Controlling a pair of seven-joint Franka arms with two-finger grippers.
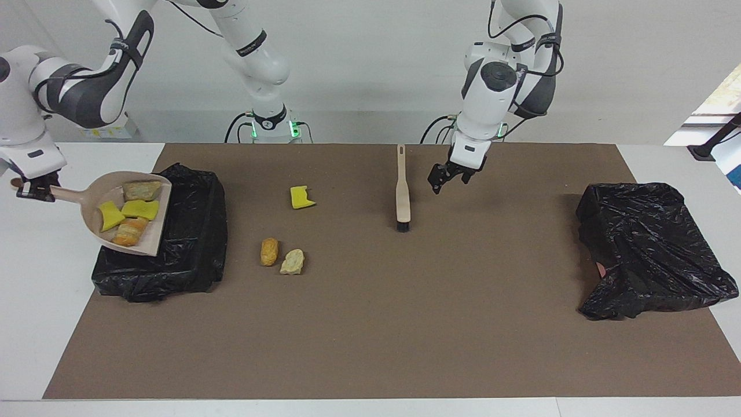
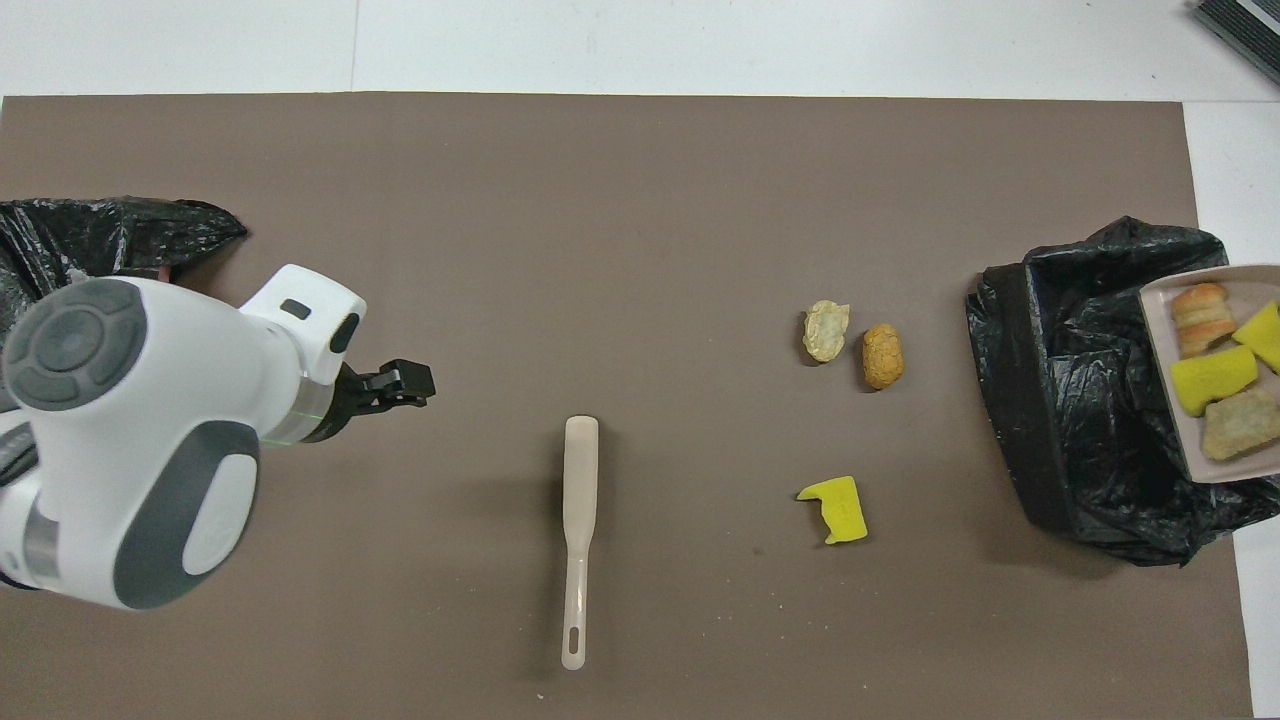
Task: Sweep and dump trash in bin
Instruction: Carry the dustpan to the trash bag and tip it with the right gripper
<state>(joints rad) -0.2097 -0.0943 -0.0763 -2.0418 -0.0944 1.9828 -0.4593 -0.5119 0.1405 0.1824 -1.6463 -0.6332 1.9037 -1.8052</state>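
My right gripper (image 1: 33,189) is shut on the handle of the beige dustpan (image 1: 152,234), which hangs tilted over the edge of the black-lined bin (image 1: 191,231) at the right arm's end of the table. Several trash pieces lie in the dustpan (image 2: 1180,440): yellow sponges and tan lumps. On the mat beside the bin (image 2: 1070,400) lie a yellow sponge (image 1: 301,197) (image 2: 838,508), a brown lump (image 1: 269,251) (image 2: 883,355) and a pale lump (image 1: 292,262) (image 2: 826,330). The beige brush (image 1: 402,191) (image 2: 579,520) lies flat on the mat. My left gripper (image 1: 447,180) (image 2: 400,385) hovers open and empty beside the brush.
A second crumpled black bag (image 1: 648,249) (image 2: 80,340) sits at the left arm's end of the brown mat (image 1: 405,324). White table margin surrounds the mat.
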